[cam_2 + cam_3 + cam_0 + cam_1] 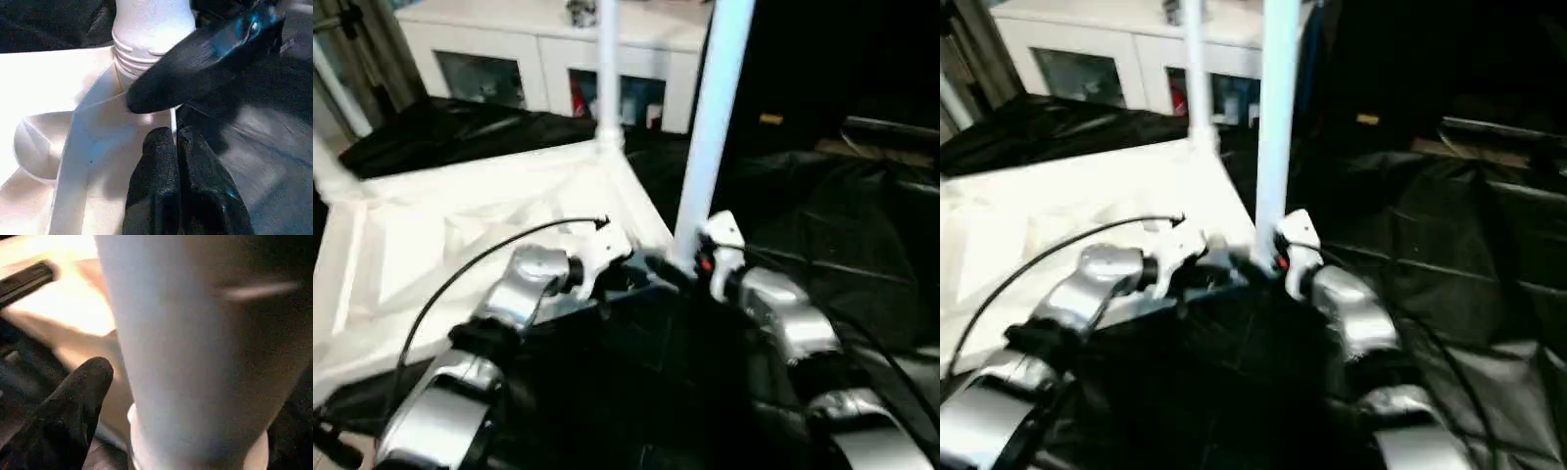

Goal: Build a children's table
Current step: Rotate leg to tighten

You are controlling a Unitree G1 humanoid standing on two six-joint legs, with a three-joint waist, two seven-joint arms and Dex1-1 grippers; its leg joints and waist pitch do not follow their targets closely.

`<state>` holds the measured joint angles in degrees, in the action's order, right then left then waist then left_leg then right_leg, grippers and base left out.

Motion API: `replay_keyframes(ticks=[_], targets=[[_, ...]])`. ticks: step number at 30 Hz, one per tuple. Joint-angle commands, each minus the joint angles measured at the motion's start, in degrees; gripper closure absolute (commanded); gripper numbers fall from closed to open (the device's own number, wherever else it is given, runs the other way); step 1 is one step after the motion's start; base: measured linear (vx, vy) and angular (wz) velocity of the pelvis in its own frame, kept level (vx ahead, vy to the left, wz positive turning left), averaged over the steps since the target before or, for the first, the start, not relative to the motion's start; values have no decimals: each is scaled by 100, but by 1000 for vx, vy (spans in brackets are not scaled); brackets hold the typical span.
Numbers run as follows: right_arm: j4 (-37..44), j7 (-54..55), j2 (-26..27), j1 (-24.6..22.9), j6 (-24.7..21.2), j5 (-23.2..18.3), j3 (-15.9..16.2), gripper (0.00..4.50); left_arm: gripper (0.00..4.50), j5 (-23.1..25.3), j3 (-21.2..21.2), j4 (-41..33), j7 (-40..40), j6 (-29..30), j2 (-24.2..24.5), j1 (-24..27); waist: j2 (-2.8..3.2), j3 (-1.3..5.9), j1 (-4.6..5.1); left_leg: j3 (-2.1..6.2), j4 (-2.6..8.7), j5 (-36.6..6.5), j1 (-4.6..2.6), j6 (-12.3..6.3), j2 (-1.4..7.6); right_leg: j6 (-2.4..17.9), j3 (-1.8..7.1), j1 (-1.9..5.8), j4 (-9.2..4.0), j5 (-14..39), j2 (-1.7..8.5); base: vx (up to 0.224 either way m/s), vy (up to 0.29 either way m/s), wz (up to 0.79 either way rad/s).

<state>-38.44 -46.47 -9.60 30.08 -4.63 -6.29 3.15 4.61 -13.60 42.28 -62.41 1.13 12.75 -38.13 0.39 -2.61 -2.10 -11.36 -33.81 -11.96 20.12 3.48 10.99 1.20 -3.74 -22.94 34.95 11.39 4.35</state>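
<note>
My left gripper (178,147) is squeezed shut on the table top's thin rim, its tips resting by the near corner of the white table top (460,235), which lies upside down on a black sheet (842,235). My right gripper (690,264) is by the tall white leg (710,127) standing in that corner; I see one black finger (80,396) beside the leg, and the gripper is more than half open, but I cannot tell exactly how wide it is or whether it is moving. Another leg (608,69) stands in the far corner, and a white cabinet (548,59) is behind.

The children's table (480,211) is smooth white plastic with a soft sheen, its upright leg (710,117) the same, ringed with fine ridges at the base. The forearms (524,284) are polished silver metal. The left claw (178,186) has matt black, faintly grainy fingers. Glossy, crinkled black sheeting (842,225) lies beneath.
</note>
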Motion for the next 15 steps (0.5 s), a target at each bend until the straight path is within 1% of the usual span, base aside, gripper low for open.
replay_keyframes(ticks=[1, 3, 4, 6, 7, 8, 9, 10, 11, 13, 15], targets=[[12, -384, 13, -118, -213, -25, 314, 28, 450, -310, -177, -208, -450, -237, -163, 58, -22, 336, -33, 99, 362, -534, 6, -604, 278, 1618, 296, 316, -338, 90, 422, 0, 0, 0], [214, -878, -224, -232, -267, -87, 357, 28, 450, -362, -177, -282, -708, -238, -38, 97, -15, 337, -65, 95, 354, -555, 0, -623, 290, 1658, 285, 321, -328, 67, 423, 0, 0, 0], [229, -917, -243, -241, -275, -91, 361, 28, 450, -364, -178, -286, -728, -238, -26, 100, -15, 337, -65, 95, 354, -555, 0, -623, 290, 1658, 285, 321, -328, 67, 423, 0, 0, 0], [308, -1183, -372, -294, -309, -134, 392, 28, 450, -363, -175, -311, -850, -248, 59, 123, -21, 321, -85, 89, 363, -709, -7, -555, 286, 1625, 284, 308, -366, 383, 425, 0, 0, 0], [371, -1364, -466, -335, -346, -172, 423, 28, 450, -362, -168, -316, -932, -253, 129, 136, -8, 320, -96, 93, 366, -733, -13, -529, 288, 1608, 287, 310, -373, 447, 433, 0, 0, 0], [405, -1452, -509, -357, -365, -191, 437, 28, 450, -365, -165, -319, -972, -258, 162, 143, -11, 315, -99, 92, 368, -774, -10, -519, 289, 1591, 288, 310, -380, 503, 428, 0, 0, 0], [455, -1590, -583, -391, -401, -223, 451, 41, 450, -371, -159, -318, -1059, -268, 236, 155, -17, 322, -120, 95, 370, -787, -12, -494, 291, 1556, 290, 312, -379, 546, 430, 0, 0, 0], [459, -1614, -597, -396, -412, -230, 449, 41, 450, -375, -158, -316, -1091, -267, 261, 158, -14, 325, -128, 94, 370, -779, -19, -487, 293, 1559, 291, 305, -375, 530, 428, 0, 0, 0], [466, -1639, -614, -401, -427, -242, 445, 60, 450, -381, -156, -319, -1145, -252, 296, 164, -16, 320, -128, 91, 374, -774, -14, -471, 291, 1568, 289, 298, -375, 520, 420, 0, 0, 0], [472, -1656, -626, -405, -439, -251, 443, 72, 450, -384, -154, -323, -1182, -240, 320, 169, -16, 321, -131, 96, 378, -772, -20, -424, 293, 1560, 288, 297, -374, 552, 426, 0, 0, 0], [488, -1716, -639, -406, -479, -265, 451, 96, 450, -401, -142, -345, -1249, -216, 378, 192, -16, 328, -132, 97, 374, -733, -14, -406, 288, 1560, 289, 304, -365, 500, 426, 0, 0, 0]])
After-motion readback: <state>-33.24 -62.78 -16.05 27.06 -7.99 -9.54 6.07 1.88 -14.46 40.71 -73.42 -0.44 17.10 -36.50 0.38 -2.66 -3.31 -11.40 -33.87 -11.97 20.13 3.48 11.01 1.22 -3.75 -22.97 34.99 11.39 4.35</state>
